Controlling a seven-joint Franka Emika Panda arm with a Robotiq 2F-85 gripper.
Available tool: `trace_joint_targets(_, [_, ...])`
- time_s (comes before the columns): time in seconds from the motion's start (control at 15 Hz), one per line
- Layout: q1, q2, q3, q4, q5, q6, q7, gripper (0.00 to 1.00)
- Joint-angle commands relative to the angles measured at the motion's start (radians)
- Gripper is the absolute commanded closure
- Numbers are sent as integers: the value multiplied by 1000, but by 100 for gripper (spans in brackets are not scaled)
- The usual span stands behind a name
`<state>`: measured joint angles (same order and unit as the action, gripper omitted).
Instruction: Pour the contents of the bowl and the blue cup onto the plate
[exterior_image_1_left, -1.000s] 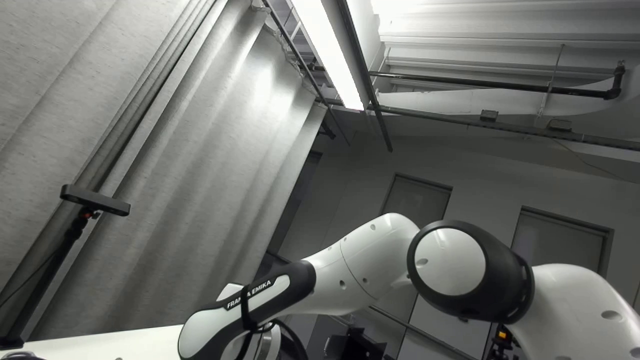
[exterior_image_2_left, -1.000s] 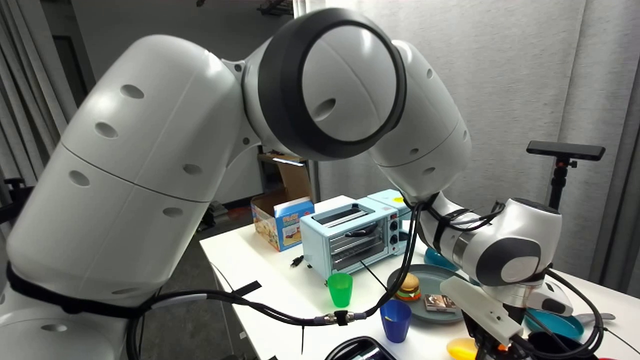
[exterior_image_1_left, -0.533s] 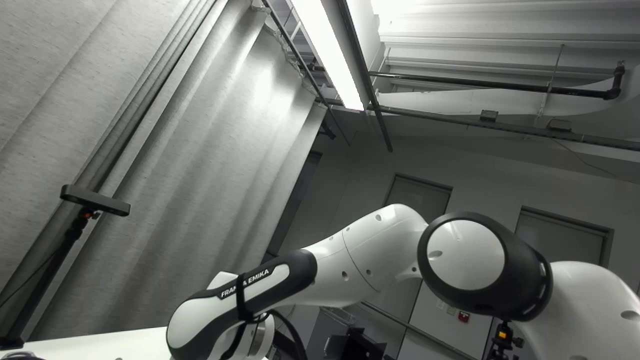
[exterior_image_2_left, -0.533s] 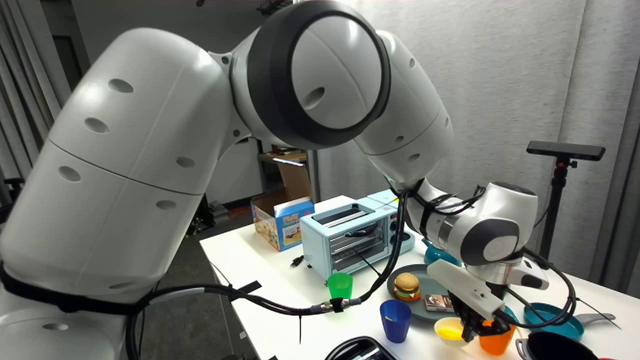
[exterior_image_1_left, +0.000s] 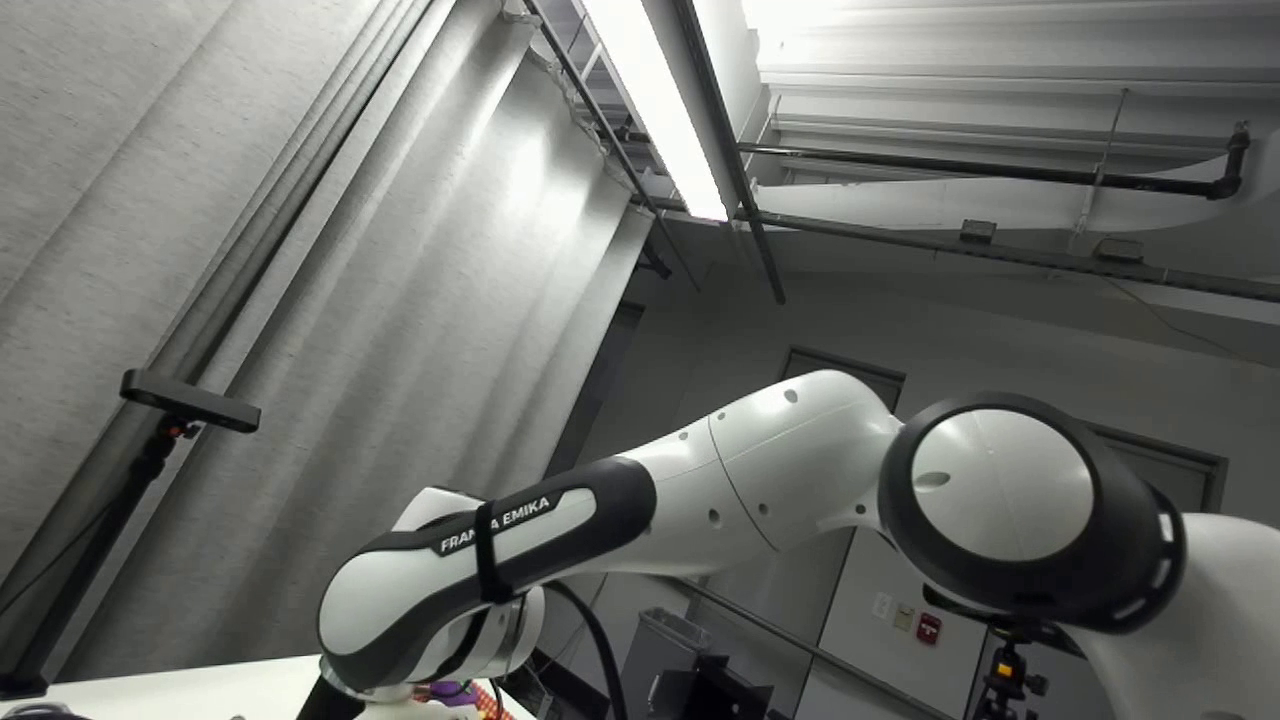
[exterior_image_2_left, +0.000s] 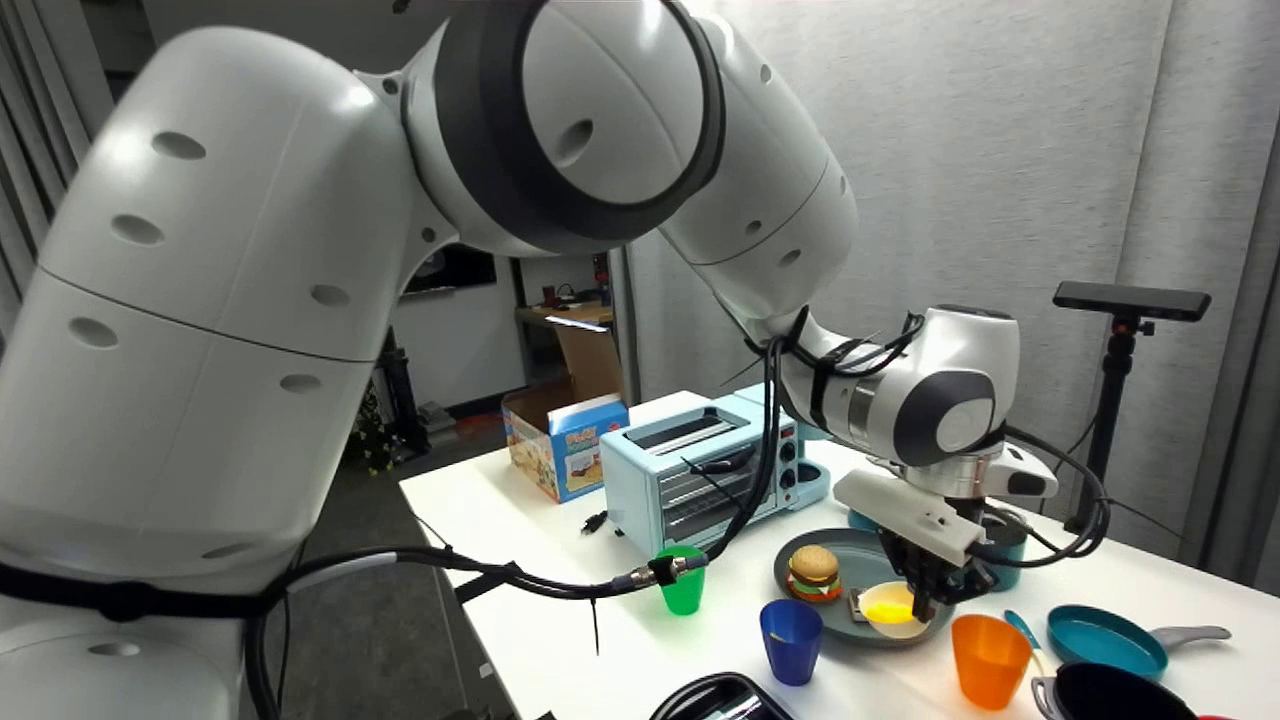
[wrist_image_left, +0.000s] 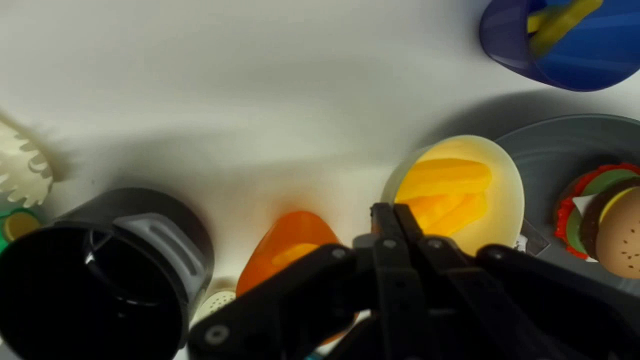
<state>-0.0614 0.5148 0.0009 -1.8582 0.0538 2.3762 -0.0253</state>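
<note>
Nearly closed, the gripper (wrist_image_left: 395, 215) is pinching the bowl (wrist_image_left: 504, 205), bringing it from beside to partly over the plate (wrist_image_left: 542, 155); pouring is presumably nearing.

Arm (exterior_image_1_left: 770, 490) — "FRANKA EMIKA", partly covered, box (exterior_image_2_left: 575, 460) — "PLAY"

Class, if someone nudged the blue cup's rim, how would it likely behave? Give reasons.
The blue cup would probably tip rather easily, as it stands upright and narrows toward its base. It is likely light, being thin-walled with some yellow pieces inside. Its smooth wall may feel slippery.
</note>
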Motion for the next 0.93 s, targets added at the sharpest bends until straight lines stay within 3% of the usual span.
trace_joint_targets(0.0, [73, 16, -32, 56, -92, -56, 70, 99])
trace_joint_targets(0.53, [182, 104, -53, 234, -255, -178, 162, 99])
trace_joint_targets(0.87, [238, 139, -108, 306, -403, -215, 218, 99])
